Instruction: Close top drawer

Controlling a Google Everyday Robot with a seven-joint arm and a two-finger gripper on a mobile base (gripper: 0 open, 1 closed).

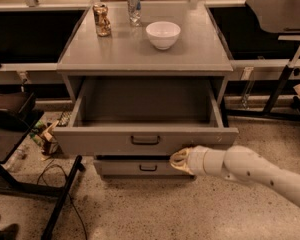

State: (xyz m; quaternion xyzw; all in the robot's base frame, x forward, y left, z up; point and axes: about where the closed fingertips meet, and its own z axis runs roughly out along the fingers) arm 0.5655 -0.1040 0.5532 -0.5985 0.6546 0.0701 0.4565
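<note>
The top drawer (105,140) is a wide grey drawer, pulled far out of the grey cabinet, and its inside looks empty. A small dark bar handle (145,140) sits at the middle of its front panel. My gripper (178,159) reaches in from the right on a white arm (260,171). Its tip is at the lower edge of the drawer front, to the right of the handle, touching or nearly touching the panel.
On the cabinet top (200,49) stand a white bowl (163,34), a silver can (134,7) and a brown crumpled can (102,19). A lower drawer (125,167) sits under the open one. A black stand (12,154) and cables lie at the left. Dark shelving stands at the right.
</note>
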